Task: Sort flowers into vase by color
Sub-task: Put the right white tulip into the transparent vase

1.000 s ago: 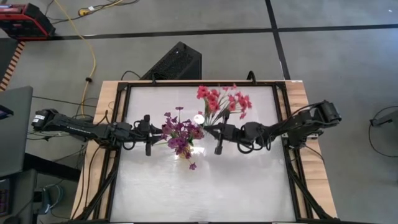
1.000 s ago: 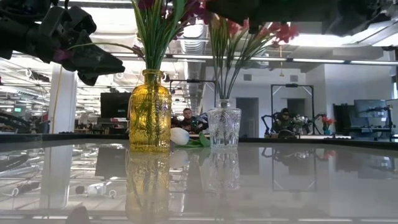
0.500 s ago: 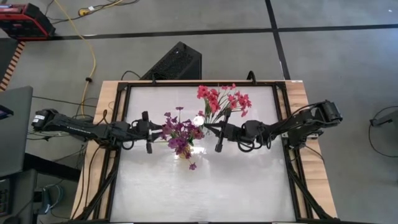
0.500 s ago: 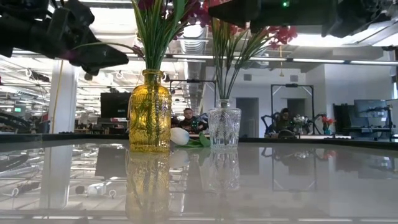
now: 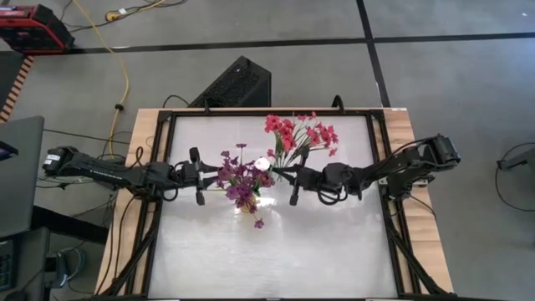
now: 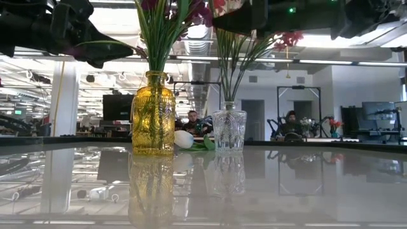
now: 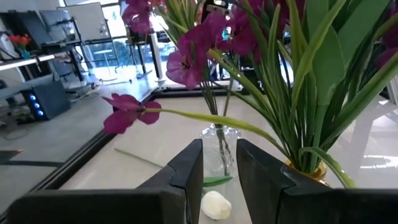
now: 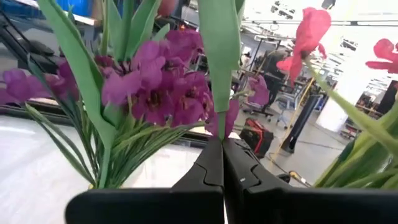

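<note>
Purple flowers (image 5: 241, 180) stand in a yellow vase (image 6: 152, 117). Red-pink flowers (image 5: 297, 134) stand in a clear glass vase (image 6: 229, 130) to its right. A white bud (image 5: 262, 163) lies on the table between the vases. My left gripper (image 7: 219, 165) hovers level at bloom height just left of the purple bunch. It is open, with nothing between its fingers. One purple bloom (image 7: 130, 112) droops out toward it. My right gripper (image 8: 222, 149) is level between the two bunches, pointing at the purple one. It is shut at the narrow end of a green leaf. My right gripper meets the narrow lower end of a broad green leaf (image 8: 218, 127) at its shut fingertips, and it looks pinched there. The fingers come level from the table's right. The leaf stands upright above the fingertips, clear of the table. Which sprig it belongs to is hidden.
A black case (image 5: 238, 84) stands beyond the table's far edge. Dark frame rails (image 5: 163, 209) run along the table's left and right sides. The glossy tabletop (image 5: 276, 259) near the front edge holds nothing. Seated people (image 6: 191, 119) show in the room behind.
My left gripper has risen a little and rolled about its own pointing line, staying open beside the purple bunch. My right gripper has tipped slightly while staying shut in place, and the red-pink blooms have swayed a little.
</note>
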`<state>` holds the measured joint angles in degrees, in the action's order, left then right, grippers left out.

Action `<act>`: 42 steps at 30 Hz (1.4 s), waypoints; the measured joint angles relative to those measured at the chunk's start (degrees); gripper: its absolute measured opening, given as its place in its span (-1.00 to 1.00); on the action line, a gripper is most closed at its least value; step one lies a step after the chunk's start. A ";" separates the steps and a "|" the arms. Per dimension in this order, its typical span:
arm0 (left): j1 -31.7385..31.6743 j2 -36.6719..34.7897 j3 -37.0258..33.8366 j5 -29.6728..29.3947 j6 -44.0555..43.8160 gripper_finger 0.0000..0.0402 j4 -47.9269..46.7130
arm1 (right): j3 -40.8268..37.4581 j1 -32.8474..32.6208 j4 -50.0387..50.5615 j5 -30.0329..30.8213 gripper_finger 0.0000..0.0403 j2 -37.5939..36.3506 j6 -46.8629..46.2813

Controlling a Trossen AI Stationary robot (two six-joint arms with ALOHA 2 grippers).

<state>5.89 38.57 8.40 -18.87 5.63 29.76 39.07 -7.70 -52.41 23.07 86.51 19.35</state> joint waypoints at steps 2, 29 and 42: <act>0.00 0.00 0.00 0.00 -0.02 -0.57 0.08 | 0.02 0.12 0.98 0.00 -0.93 -0.01 -0.28; 0.00 -0.02 0.00 0.02 -0.06 -0.57 -0.76 | 0.02 -0.55 18.27 13.31 -0.72 -3.01 -8.22; 0.02 0.00 0.00 -0.87 -2.38 -0.57 -2.01 | 0.02 -0.39 34.94 13.12 -0.36 -8.62 -17.75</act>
<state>5.91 38.57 8.40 -19.74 3.25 27.75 39.09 -8.10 -17.47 36.19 77.89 1.61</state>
